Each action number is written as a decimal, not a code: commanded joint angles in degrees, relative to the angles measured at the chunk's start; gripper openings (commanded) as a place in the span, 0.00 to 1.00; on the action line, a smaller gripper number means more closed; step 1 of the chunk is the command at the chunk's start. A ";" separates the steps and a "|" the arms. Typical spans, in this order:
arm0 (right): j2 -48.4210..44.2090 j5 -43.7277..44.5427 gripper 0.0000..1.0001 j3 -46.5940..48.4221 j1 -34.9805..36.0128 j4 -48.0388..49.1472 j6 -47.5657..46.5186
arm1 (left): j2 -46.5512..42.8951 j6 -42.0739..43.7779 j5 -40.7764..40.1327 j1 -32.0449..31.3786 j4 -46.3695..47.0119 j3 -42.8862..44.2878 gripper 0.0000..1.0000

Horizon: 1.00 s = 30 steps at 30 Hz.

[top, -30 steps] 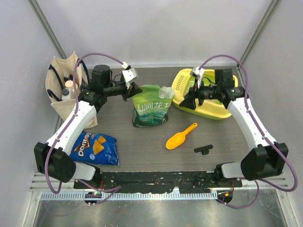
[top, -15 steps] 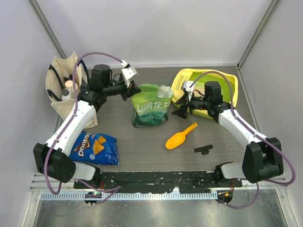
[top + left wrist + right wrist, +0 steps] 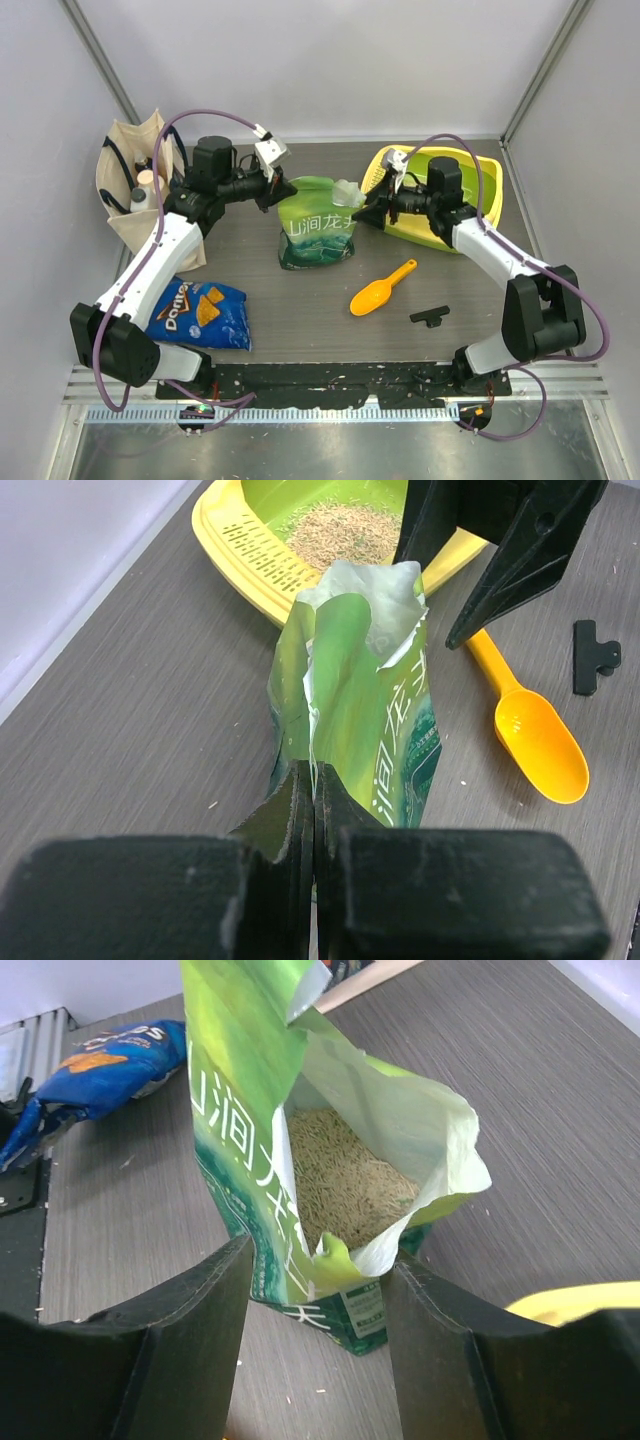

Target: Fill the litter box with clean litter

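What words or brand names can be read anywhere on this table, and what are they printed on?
"Doritos": the logo on the blue bag.
"山涧龙": large white characters across the green pouch; a fourth character follows but is too unclear to read.
Small print on the white label near the pouch's bottom corner: too small to read.
Nothing else shows readable text.

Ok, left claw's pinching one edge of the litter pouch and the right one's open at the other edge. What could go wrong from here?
1. The pouch stands open with litter inside; if the open right claw nudges it instead of catching the edge, it may tip and spill.
2. The left claw pinches only thin film, which could slip once lifted.
3. The grate end of the litter box lies nearest; a pour there could miss the basin.
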 commanded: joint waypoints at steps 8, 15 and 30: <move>1.14 -2.16 0.54 2.73 3.47 3.65 3.54 | -2.69 -0.69 -1.96 0.33 3.13 2.19 0.00; 2.98 -1.54 0.52 3.25 4.35 2.94 2.40 | -2.17 -1.83 -1.17 0.33 4.10 2.28 0.00; 5.18 -0.14 0.27 4.22 6.02 6.72 5.91 | 3.54 -7.02 -14.34 0.85 13.50 11.33 0.65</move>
